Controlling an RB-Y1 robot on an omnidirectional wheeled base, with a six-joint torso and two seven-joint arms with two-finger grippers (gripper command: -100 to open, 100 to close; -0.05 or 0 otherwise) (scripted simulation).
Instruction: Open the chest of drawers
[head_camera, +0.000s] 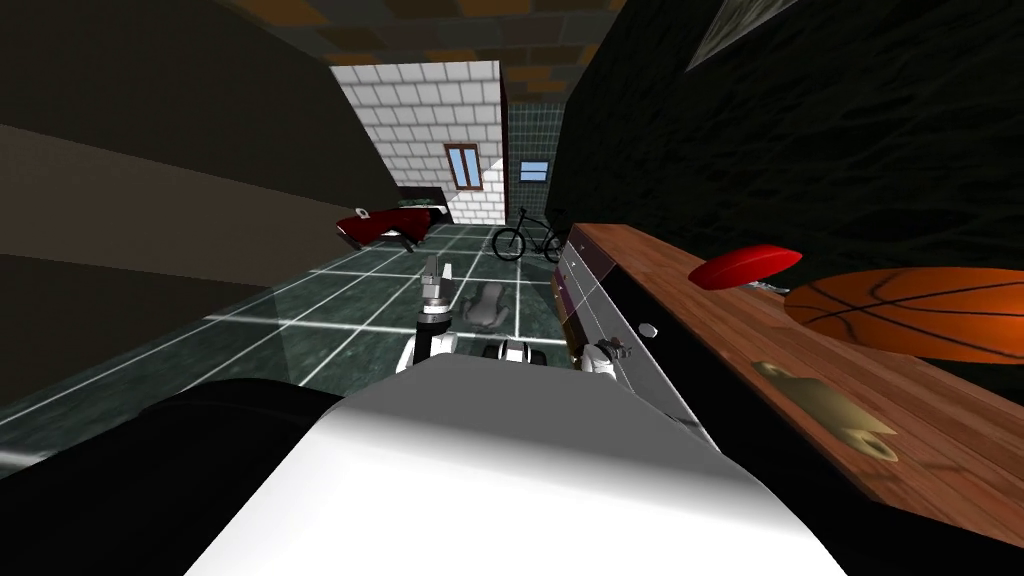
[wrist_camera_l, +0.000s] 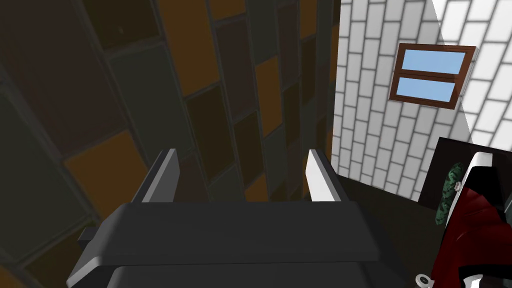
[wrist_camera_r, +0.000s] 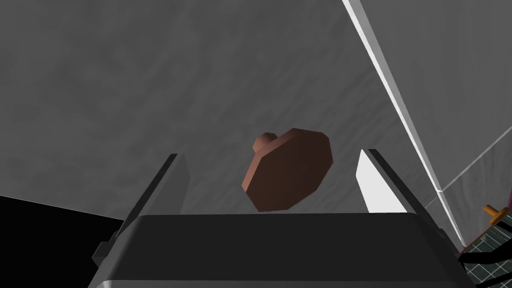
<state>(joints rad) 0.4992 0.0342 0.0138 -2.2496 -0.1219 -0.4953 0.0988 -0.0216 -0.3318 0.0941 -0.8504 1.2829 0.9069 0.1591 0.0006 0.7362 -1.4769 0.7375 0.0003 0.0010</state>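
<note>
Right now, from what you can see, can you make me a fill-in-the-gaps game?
The right pincer has its fingers either side of a brown ____ on the grey drawer front.
The left pincer holds nothing; it is not shut but ____.
On top of the chest of drawers lies an orange ____.
Far off on the floor stands a ____ with two wheels.
Missing words: knob, open, basketball, bicycle.

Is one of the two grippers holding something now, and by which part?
Nothing is held. The right gripper has its jaws open either side of the brown knob, not pressing it. The left gripper is open and empty.
</note>
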